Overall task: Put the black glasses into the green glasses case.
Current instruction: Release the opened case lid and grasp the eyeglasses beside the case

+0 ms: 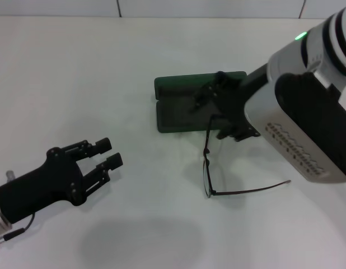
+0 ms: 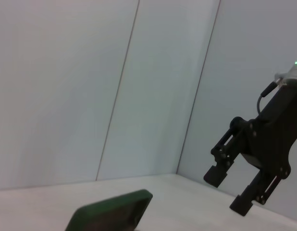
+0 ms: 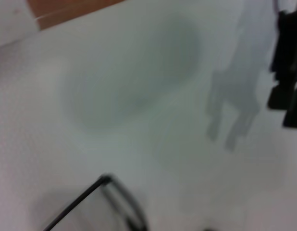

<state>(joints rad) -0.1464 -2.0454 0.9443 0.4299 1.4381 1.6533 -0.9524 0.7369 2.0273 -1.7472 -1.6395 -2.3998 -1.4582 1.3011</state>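
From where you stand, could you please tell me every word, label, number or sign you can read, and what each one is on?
None can be read.
The green glasses case: open, no lettering visible.
The black glasses: no marking visible on the frame.
The right arm's casing: rows of raised slots and a green light, no text.
The left claw and right claw: no labels visible.

Desk (image 1: 106, 67): white, smooth, matt, soft shadows only.
Case (image 1: 178, 103): dark green, matt, faintly grainy inside; hard shell look.
Glasses (image 1: 209, 168): thin black frame beside case, slight sheen; lenses clear; temples thin, wire-like.
Left claw (image 1: 108, 152): black, matt plastic or coated metal; small screw heads visible.
Right claw (image 2: 230, 190): same matt black, over case.
Right arm shell (image 1: 307, 95): glossy white plastic, black panel, vent slots.
Wall (image 2: 91, 86) behind case: pale smooth panels, thin seams.
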